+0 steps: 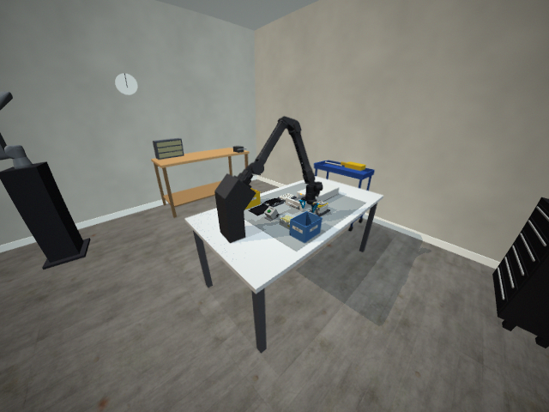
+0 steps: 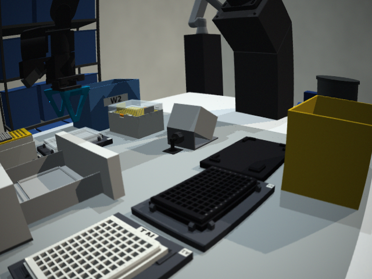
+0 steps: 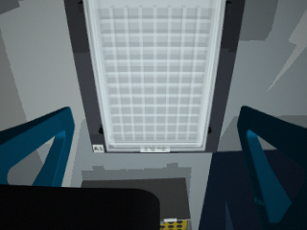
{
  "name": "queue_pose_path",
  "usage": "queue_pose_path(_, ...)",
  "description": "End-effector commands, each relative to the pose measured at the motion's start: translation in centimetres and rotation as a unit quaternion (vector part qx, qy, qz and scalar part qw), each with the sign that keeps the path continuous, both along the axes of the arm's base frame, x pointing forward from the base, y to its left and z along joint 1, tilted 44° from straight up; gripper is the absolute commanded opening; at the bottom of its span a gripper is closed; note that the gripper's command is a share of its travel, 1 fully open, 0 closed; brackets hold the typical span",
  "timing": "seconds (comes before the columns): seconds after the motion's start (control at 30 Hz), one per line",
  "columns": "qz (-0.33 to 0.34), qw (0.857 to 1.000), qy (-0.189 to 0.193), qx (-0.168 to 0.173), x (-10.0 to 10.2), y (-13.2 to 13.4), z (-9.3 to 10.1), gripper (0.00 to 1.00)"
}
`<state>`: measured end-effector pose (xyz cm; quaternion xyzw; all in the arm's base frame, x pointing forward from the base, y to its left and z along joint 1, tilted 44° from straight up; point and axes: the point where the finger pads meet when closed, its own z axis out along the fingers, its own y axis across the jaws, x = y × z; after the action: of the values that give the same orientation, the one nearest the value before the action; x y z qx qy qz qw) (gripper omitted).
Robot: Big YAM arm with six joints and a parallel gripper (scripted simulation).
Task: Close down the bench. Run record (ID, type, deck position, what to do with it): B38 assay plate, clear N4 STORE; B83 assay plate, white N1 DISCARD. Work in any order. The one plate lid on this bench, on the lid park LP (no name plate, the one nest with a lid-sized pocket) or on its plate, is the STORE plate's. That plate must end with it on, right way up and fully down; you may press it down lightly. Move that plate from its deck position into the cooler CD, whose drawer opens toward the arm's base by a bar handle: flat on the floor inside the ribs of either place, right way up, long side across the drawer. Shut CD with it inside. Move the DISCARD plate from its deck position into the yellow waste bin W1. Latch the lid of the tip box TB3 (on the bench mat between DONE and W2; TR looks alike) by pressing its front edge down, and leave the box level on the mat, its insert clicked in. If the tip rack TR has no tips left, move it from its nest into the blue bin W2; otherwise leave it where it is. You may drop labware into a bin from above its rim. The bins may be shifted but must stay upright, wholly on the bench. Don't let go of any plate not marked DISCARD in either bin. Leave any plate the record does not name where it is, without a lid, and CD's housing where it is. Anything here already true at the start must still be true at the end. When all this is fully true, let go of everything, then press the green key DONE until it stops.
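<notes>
My gripper [image 2: 67, 104] is open and empty, with its teal fingers pointing down. It hangs above the clear assay plate [image 2: 81, 135], which sits in its dark nest. In the wrist view the clear plate [image 3: 155, 67] lies just ahead of and below the open fingers; I cannot tell whether a lid is on it. The white plate [image 2: 96, 249] sits on nest N1 at the front. The cooler drawer [image 2: 54, 180] stands open, with a clear flat pane on its floor. The black lid park [image 2: 246, 156] is empty. The tip box [image 2: 135, 118] has a clear lid.
The blue bin W2 [image 2: 111, 99] stands right behind the gripper. The yellow bin [image 2: 327, 150] is at the right. A black plate [image 2: 207, 195] sits on its nest mid-bench. The grey key unit [image 2: 190, 126] stands beside the tip box. The tip rack [image 2: 14, 135] is at the far left.
</notes>
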<state>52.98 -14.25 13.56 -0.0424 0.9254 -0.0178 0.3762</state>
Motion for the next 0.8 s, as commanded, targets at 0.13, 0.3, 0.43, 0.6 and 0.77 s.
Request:
queue_pose_path(0.13,-0.001,1.0,-0.007,0.001,1.7,0.1,-0.4,1.0)
queue_pose_path(0.3,0.0,1.0,-0.009,0.0,2.3,0.2,-0.6,1.0)
queue_pose_path(0.43,-0.003,1.0,0.001,0.002,1.8,-0.1,-1.6,1.0)
queue_pose_path(0.6,0.0,1.0,-0.009,0.0,2.9,0.2,-1.4,1.0)
queue_pose_path(0.77,-0.002,1.0,-0.007,0.001,3.2,0.0,-2.1,1.0)
